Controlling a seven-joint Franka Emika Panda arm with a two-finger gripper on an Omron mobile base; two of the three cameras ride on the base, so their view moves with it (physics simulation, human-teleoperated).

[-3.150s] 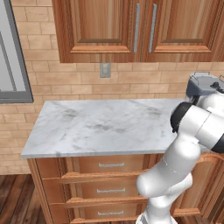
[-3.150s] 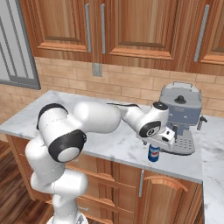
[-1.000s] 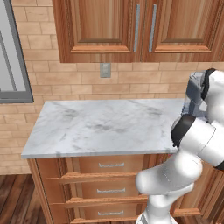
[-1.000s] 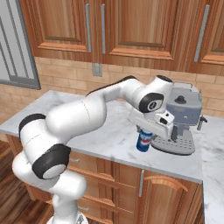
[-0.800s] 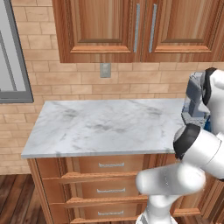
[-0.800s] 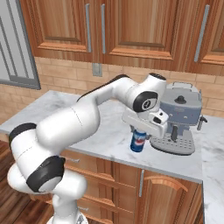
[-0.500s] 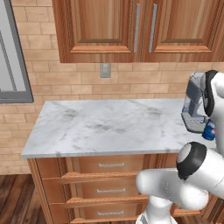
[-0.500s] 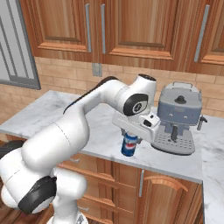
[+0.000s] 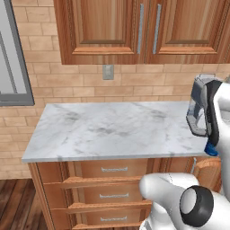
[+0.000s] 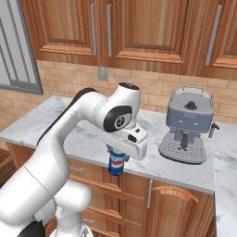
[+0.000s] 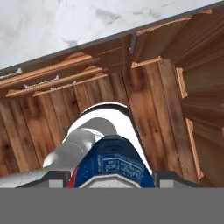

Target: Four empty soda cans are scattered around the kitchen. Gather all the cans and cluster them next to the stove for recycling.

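My pincer (image 10: pixel 117 156) grips the blue soda can (image 10: pixel 116 164), which I have carried off the marble counter (image 10: pixel 83 139), away from the coffee machine (image 10: pixel 187 126), so the stove run begins.

In the right base view the white hand covers the top of the blue can (image 10: pixel 116 164), hiding the gripper's fingertips and where they meet it. In the left base view the arm masks most of the coffee machine (image 9: pixel 199 110), and just a blue sliver of the can (image 9: pixel 211 149) shows. The window (image 9: pixel 12 58) is cropped at the left edge.
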